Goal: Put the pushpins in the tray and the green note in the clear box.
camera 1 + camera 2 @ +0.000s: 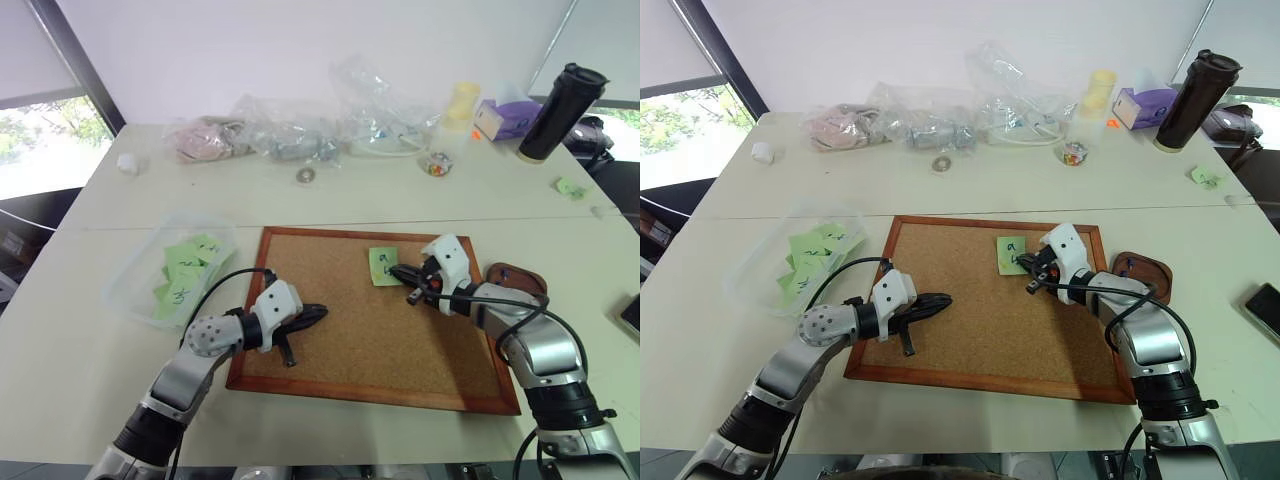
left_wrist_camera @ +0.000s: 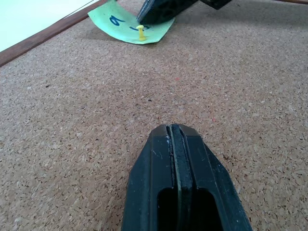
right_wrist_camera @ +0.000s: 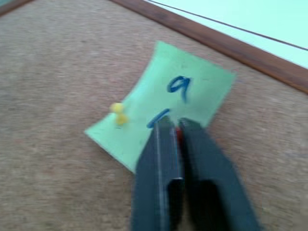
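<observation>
Head stereo pair looks forward and down over the cork board [image 1: 370, 320] from well above. Left wrist cam sits low, near the cork, facing the green note [image 2: 127, 26]. Right wrist cam is close over that same note, shared by all views.

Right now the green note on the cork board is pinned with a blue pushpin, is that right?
Not quite: the pushpin standing in the green note on the cork board is yellow, not blue. The left wrist view shows it clearly, and the right wrist view agrees.
</observation>
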Tool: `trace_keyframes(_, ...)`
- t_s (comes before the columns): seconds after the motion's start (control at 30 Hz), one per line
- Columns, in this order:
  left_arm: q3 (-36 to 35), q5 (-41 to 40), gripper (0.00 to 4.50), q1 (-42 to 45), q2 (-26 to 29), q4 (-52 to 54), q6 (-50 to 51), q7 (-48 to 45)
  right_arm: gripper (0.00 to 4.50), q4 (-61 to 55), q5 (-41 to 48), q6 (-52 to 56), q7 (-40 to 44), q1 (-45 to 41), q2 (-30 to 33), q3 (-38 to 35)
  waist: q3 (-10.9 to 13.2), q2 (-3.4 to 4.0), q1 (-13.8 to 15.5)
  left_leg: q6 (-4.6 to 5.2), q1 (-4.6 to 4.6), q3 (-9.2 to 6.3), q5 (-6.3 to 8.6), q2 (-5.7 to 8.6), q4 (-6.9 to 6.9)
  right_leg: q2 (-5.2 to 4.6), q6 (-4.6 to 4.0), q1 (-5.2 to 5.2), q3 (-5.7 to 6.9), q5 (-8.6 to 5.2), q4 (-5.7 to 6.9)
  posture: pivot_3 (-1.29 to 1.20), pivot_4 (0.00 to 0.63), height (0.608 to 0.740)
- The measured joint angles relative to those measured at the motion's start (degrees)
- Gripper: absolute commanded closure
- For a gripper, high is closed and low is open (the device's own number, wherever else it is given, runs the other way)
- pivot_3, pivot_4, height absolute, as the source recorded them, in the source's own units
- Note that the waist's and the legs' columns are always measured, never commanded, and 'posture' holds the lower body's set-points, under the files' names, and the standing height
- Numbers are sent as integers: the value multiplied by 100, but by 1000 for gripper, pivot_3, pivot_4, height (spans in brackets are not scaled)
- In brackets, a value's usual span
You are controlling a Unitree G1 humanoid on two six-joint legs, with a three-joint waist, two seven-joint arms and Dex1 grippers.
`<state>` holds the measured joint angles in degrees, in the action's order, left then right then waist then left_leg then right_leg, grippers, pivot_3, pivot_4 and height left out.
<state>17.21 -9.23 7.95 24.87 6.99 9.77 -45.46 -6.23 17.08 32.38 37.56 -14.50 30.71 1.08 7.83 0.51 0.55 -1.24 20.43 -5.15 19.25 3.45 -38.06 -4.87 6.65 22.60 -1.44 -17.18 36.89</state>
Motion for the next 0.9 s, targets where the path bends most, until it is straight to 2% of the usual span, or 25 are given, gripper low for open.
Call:
trace_keyframes(0.33,4,0,4500,-22,29,53,6,23,4445,-23,98,98,-32,5,-18,-73,0,0,-1,0,1,0,0,0,3,0,0,1,0,0,-1,0,150,740)
trace_keyframes(0.7,57,0,4500,84,-2,22,114,-10,4445,-890,913,1024,-305,-176,88,-1042,1,0,19,2,5,-2,1,0,3,-2,0,0,1,0,-7,0,150,740)
trace_keyframes(0.9,64,0,4500,116,-26,-3,116,-29,4445,-1162,1202,1345,-485,51,208,-1595,1,-1,27,11,5,-4,6,0,3,-3,0,-11,4,0,-25,0,150,740)
